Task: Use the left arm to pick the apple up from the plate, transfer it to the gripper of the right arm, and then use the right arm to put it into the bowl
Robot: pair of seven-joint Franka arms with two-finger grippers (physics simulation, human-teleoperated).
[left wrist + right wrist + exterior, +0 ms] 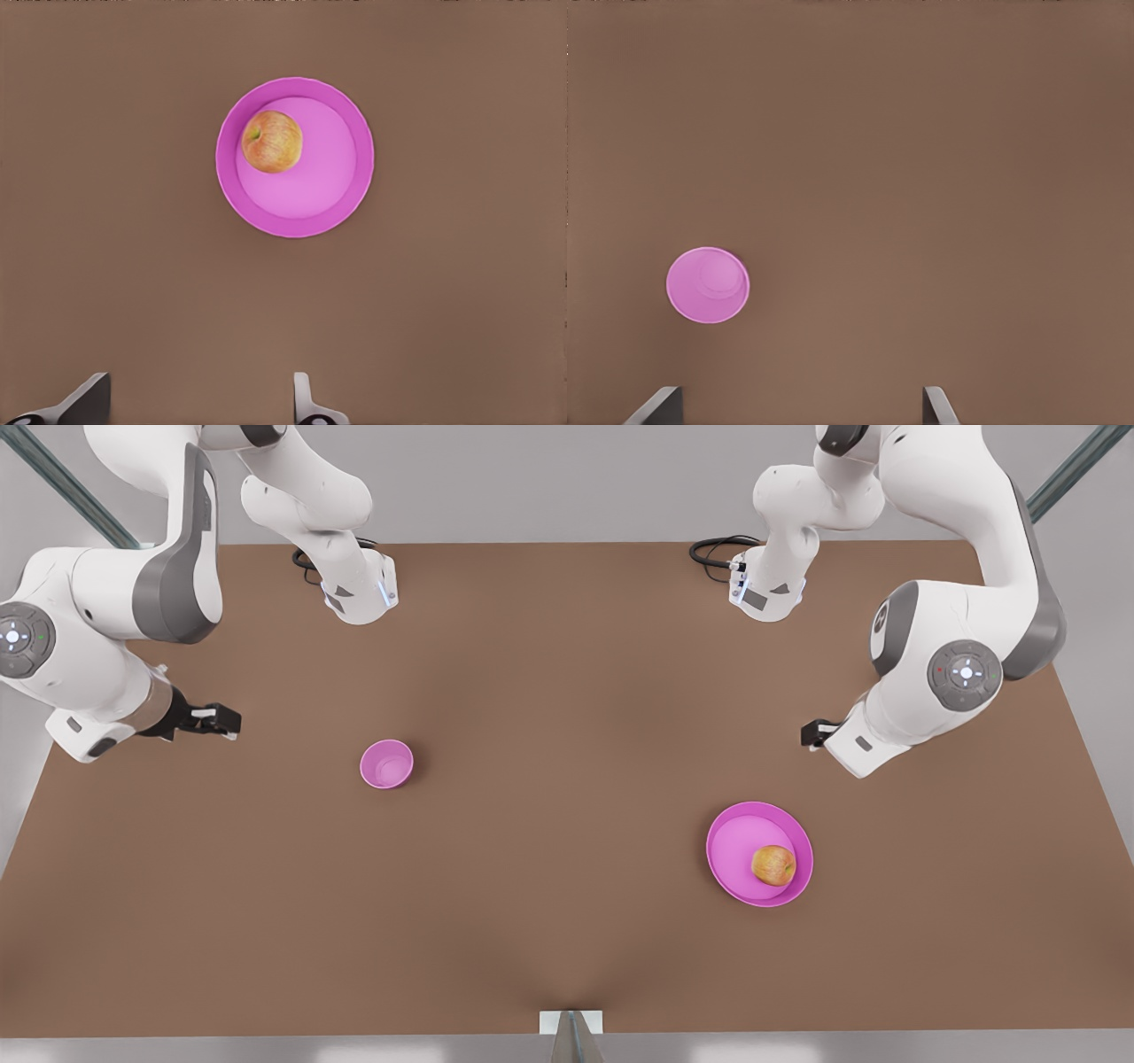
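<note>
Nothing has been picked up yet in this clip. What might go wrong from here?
1. The apple is round and sits off-centre, close to the plate's rim, so the open left gripper may nudge it and set it rolling.
2. The bowl looks barely wider than the apple, so a slightly off release from the open right gripper might miss it.
</note>
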